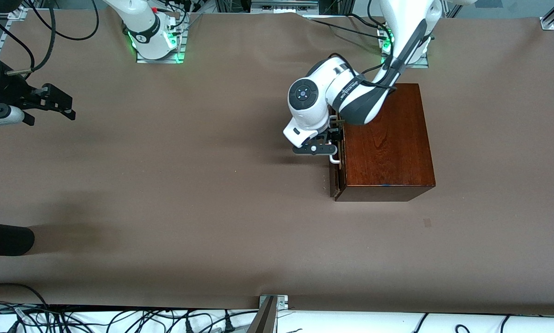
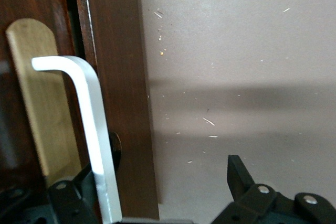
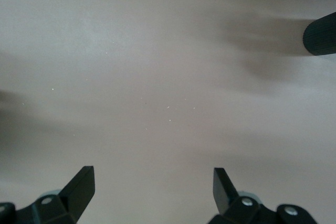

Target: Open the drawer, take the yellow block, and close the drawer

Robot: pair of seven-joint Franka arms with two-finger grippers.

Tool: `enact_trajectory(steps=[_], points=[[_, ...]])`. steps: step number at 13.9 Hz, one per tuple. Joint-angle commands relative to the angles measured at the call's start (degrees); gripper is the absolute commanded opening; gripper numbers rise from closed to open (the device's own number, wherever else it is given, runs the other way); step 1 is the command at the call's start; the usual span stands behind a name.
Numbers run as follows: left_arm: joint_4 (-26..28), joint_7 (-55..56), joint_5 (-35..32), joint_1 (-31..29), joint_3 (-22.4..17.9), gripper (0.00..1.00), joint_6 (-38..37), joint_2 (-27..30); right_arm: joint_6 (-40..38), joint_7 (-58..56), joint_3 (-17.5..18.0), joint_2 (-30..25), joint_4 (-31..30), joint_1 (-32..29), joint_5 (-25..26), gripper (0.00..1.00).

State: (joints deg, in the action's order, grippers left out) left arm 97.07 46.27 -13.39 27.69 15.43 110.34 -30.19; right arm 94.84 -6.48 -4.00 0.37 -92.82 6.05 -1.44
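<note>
The dark reddish-brown cabinet (image 1: 385, 143) stands at the left arm's end of the table. Its drawer (image 1: 336, 180) is pulled out a crack, and its front also shows in the left wrist view (image 2: 118, 103). The white bar handle (image 1: 334, 159) shows in the left wrist view (image 2: 92, 124) too. My left gripper (image 1: 333, 138) is open at the handle; in its wrist view (image 2: 157, 182) the bar lies between the fingers, close against one finger (image 2: 68, 192). The yellow block is hidden. My right gripper (image 1: 59, 104) waits open and empty at the right arm's end of the table (image 3: 155, 182).
A strip of pale wood (image 2: 37, 103) shows on the drawer front. A dark rounded object (image 1: 3, 238) lies at the table's edge at the right arm's end, nearer to the front camera; it also shows in the right wrist view (image 3: 320, 35).
</note>
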Motion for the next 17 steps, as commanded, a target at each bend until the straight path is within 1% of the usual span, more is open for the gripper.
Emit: enact_trajectory(steps=[1, 5, 8, 11, 13, 15, 17], points=[[0.05, 1.54, -2.78, 0.79, -0.05, 1.0, 1.19, -1.18, -0.97, -0.02, 0.05, -0.1, 0.45, -0.25, -0.23, 1.0], [-0.12, 2.6, -2.78, 1.57, 0.12, 1.0, 3.91, -1.62, -0.97, -0.02, 0.05, -0.1, 0.45, -0.25, -0.23, 1.0], [-1.09, 2.95, -1.9, 2.89, 0.3, 1.0, 7.77, -2.94, -0.97, -0.02, 0.05, -0.1, 0.45, -0.25, -0.23, 1.0], [-1.18, 2.69, -2.51, 3.86, 0.3, 1.0, 11.12, -3.56, -0.97, -0.02, -0.04, -0.1, 0.54, -0.34, -0.23, 1.0], [-3.62, 3.04, -1.82, 4.91, 0.3, 1.0, 12.26, -4.61, -0.97, -0.02, -0.21, -0.1, 0.54, -0.34, -0.23, 1.0], [-5.83, 5.75, -1.38, 5.97, 0.3, 1.0, 12.35, -5.92, -0.97, -0.02, -0.3, -0.1, 0.45, -0.34, -0.23, 1.0], [-8.98, 8.13, -1.38, 7.37, 0.3, 1.0, 12.35, -8.38, -0.97, -0.02, -0.22, -0.02, 0.45, -0.34, -0.23, 1.0]])
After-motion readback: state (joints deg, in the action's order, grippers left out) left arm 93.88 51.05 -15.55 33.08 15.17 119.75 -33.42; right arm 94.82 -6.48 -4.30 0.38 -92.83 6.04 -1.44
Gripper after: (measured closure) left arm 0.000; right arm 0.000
